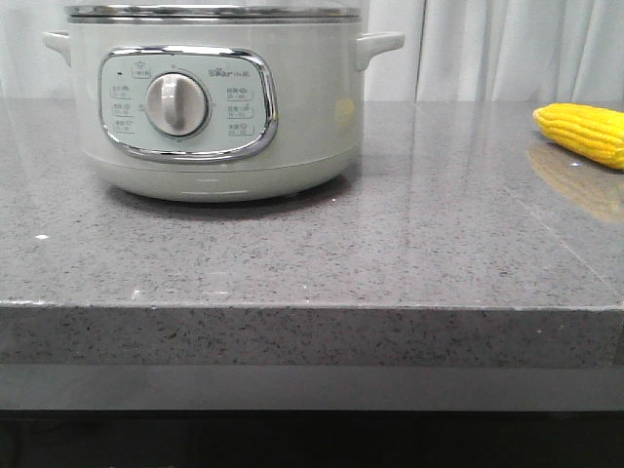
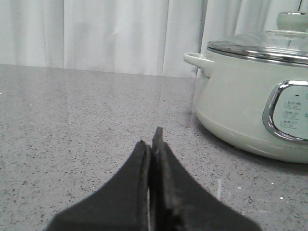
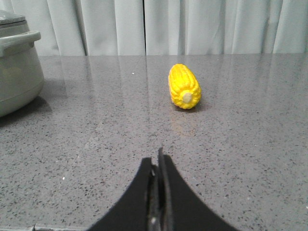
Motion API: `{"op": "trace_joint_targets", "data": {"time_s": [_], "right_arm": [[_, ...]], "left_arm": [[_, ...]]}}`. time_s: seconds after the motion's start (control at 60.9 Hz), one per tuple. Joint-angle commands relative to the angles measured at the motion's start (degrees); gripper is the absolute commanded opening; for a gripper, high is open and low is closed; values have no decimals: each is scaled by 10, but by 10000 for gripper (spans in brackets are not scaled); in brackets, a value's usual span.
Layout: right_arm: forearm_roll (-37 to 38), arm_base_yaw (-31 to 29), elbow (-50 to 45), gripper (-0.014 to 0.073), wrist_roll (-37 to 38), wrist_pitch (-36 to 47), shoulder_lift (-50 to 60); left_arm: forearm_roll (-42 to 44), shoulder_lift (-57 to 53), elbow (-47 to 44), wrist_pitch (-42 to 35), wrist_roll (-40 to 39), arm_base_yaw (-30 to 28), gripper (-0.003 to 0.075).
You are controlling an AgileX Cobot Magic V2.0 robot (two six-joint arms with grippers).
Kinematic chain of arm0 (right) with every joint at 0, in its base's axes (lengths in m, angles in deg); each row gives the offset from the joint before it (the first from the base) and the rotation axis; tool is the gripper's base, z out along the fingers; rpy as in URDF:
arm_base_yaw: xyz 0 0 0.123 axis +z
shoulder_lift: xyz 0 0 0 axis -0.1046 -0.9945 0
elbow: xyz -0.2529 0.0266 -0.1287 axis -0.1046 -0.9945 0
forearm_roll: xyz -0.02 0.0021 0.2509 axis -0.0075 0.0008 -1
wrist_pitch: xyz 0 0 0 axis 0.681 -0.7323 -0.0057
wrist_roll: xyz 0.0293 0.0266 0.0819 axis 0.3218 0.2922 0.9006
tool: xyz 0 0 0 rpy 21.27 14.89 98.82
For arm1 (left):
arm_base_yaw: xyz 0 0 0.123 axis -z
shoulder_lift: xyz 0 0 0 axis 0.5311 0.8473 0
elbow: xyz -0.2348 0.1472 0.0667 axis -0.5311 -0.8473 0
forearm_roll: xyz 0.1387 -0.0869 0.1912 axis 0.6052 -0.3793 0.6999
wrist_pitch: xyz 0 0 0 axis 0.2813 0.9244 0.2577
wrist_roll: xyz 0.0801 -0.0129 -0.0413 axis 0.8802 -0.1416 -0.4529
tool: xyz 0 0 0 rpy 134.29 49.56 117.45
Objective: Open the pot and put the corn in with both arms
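The pale-green pot (image 1: 210, 107) stands at the back left of the grey stone counter, its metal-rimmed lid (image 2: 260, 47) on and its silver dial (image 1: 176, 104) facing me. It also shows in the left wrist view (image 2: 240, 106) and at the edge of the right wrist view (image 3: 17, 72). The yellow corn (image 1: 585, 132) lies on the counter at the far right; in the right wrist view the corn (image 3: 184, 86) lies some way ahead of my right gripper. My left gripper (image 2: 151, 142) is shut and empty, low over the counter, to the side of the pot. My right gripper (image 3: 157, 161) is shut and empty. Neither gripper shows in the front view.
The grey speckled counter (image 1: 390, 253) has a thick front edge (image 1: 312, 336) close to the camera. White curtains (image 1: 507, 49) hang behind the counter. Bare counter lies between the pot and the corn.
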Motion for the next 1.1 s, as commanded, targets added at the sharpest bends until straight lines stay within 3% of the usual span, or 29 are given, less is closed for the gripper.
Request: {"op": "trace_joint_targets", "data": {"time_s": [0.0, 0.361, 0.476, 0.591, 0.821, 1.084], "right_arm": [[5, -2, 6, -122, 1, 51, 12], [5, -2, 8, -122, 1, 86, 12], [5, -2, 42, -120, 1, 36, 11], [5, -2, 116, -120, 1, -39, -10], [5, -2, 248, -120, 1, -69, -120], [5, -2, 302, -120, 1, -64, -185]], "left_arm": [[-2, -8, -8, -48, -6, 0, -20], [-2, -8, -4, -60, -6, 0, -20], [-2, 1, 33, -50, -6, 0, -20], [10, 57, 125, 0, -6, 0, -20], [19, 229, 261, 18, -6, 0, -20], [19, 307, 297, 1, -6, 0, -20]]}}
